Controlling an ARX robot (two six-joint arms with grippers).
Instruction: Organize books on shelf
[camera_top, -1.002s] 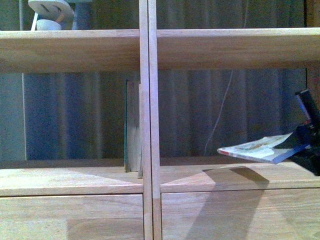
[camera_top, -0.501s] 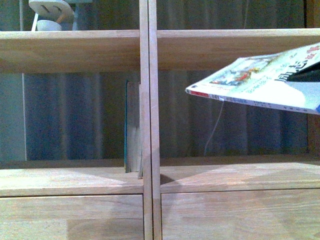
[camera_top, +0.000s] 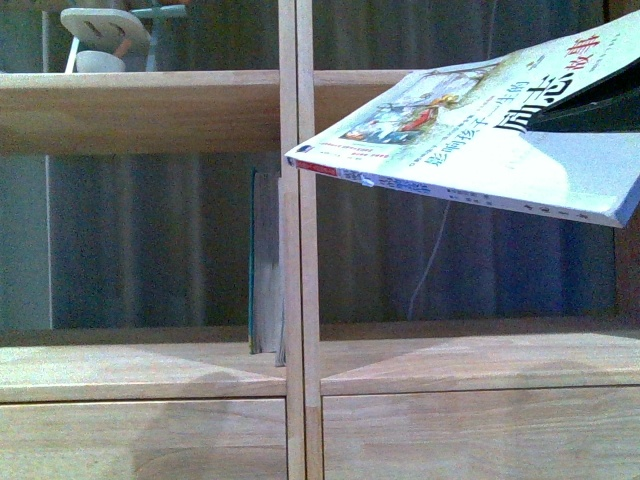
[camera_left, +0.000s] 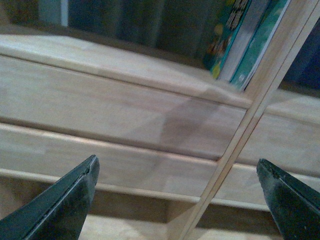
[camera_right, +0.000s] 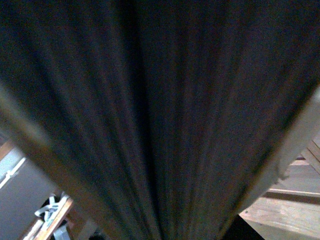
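We face a light-wood shelf (camera_top: 150, 110) with an open back. Its boards are smooth with a pale grain, and a slim central upright (camera_top: 298, 300) splits it into two columns. Plain drawer fronts (camera_top: 150, 440) sit under the lower board. Behind it hangs a dark pleated curtain (camera_top: 150, 240), and a thin cable (camera_top: 435, 260) trails down in the right bay.

A teal book (camera_top: 262, 260) stands upright on the lower board of the left bay, pressed against the upright.

The white paperback (camera_top: 470, 140) hangs in the air at the upper right. It is thin, flat and tilted, and its red-marked spine reaches the upright.

The right gripper (camera_top: 575, 112) is clamped on the paperback's right end, with one dark finger lying across the glossy cover.

The left gripper (camera_left: 177, 200) has its fingers spread wide with nothing between them, low before the shelf front. The right wrist view gives us mostly blurred curtain folds.
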